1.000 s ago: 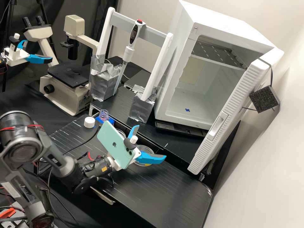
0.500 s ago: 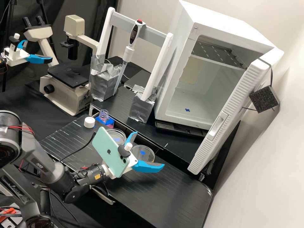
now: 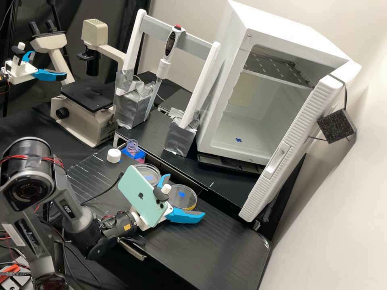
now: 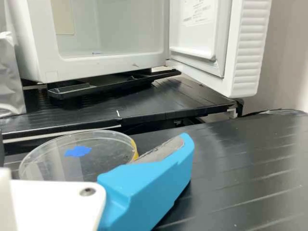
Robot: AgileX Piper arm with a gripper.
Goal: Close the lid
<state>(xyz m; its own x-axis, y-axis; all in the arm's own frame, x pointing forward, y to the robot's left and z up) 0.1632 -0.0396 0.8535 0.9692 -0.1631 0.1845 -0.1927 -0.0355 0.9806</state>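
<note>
In the high view, a small dark fruit-shaped emblem (image 3: 140, 196) stands on the back of a mint-green phone (image 3: 135, 183). Pale lettering (image 3: 66, 209) runs along the dark grey metal arm (image 3: 74, 221), and a small yellow-orange label (image 3: 127, 226) sits near its wrist. In the wrist view, a white label with fine print (image 4: 199, 11) is on the inner face of the ribbed white door (image 4: 251, 45), too small to read.
</note>
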